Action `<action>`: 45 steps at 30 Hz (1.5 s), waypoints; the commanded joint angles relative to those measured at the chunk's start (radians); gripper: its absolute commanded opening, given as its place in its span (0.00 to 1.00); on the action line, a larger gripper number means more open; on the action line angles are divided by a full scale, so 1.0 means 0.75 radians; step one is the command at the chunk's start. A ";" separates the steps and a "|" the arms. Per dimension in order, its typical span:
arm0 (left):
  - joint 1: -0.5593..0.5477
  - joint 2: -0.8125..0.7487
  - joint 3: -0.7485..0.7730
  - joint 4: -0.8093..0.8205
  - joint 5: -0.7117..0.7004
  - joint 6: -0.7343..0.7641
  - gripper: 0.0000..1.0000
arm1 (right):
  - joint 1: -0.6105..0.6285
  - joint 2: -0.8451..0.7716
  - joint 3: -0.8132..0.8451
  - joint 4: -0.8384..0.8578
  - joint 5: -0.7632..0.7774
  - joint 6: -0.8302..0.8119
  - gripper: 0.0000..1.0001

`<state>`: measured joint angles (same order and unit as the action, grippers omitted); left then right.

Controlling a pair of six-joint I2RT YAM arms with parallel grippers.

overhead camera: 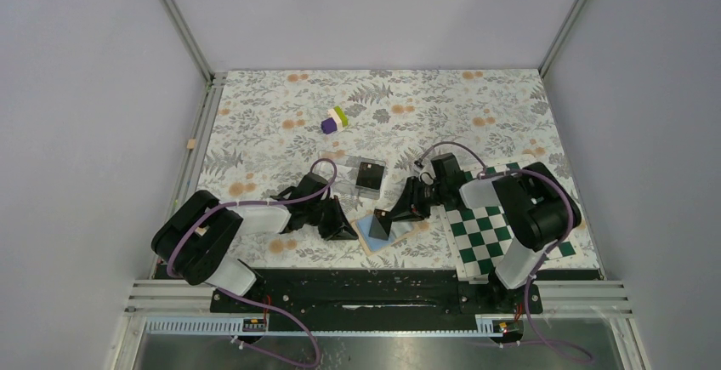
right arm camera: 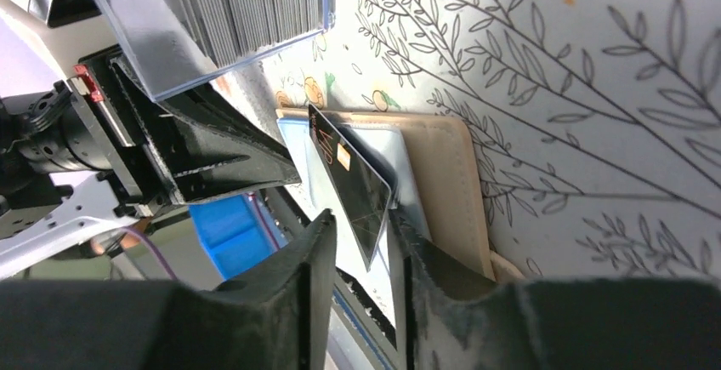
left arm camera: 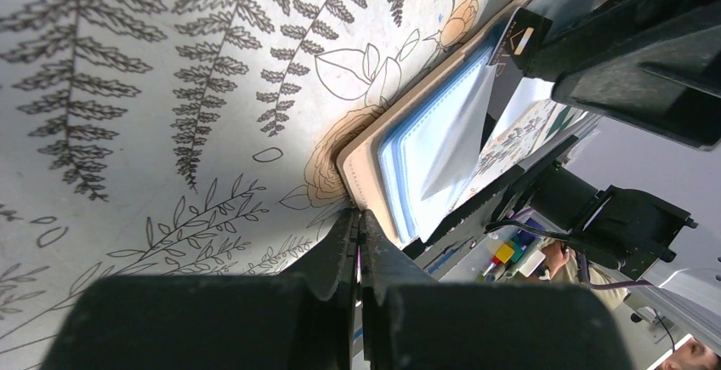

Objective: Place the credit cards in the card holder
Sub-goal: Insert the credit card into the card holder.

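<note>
Card holder: open, blue inside up, black credit card tilted over it.
Clear case: cards stacked inside.
Right jaws: open around that card.
Left jaws: clenched, at holder's edge.

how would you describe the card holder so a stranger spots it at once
On the floral table, look just left of the green-white checkerboard. The card holder lies open there; unlike the clear case behind it, it is tan outside, light blue inside, with a black card poking up from it.

top: high, rear, looking down | wrists: low, close, facing each other | shared: card holder
</note>
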<state>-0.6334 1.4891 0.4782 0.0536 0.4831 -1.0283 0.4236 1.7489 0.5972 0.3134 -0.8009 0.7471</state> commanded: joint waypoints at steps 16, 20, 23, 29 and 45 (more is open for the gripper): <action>-0.005 0.032 0.016 -0.060 -0.074 0.037 0.00 | 0.004 0.211 -0.062 0.185 0.038 0.106 0.46; -0.005 0.032 0.017 -0.061 -0.075 0.037 0.00 | 0.004 0.231 -0.083 0.349 -0.013 0.171 0.38; -0.006 0.033 0.017 -0.061 -0.074 0.038 0.00 | 0.004 0.235 -0.092 0.409 -0.039 0.201 0.26; -0.005 0.037 0.017 -0.061 -0.078 0.039 0.00 | 0.004 0.210 -0.089 0.385 -0.044 0.168 0.02; -0.004 0.110 0.137 -0.165 -0.081 0.120 0.00 | 0.004 -0.020 0.159 -0.510 0.058 -0.430 0.00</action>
<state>-0.6346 1.5299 0.5446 -0.0132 0.4858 -0.9962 0.4206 1.7485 0.6796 0.1532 -0.8242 0.5690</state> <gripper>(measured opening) 0.006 0.021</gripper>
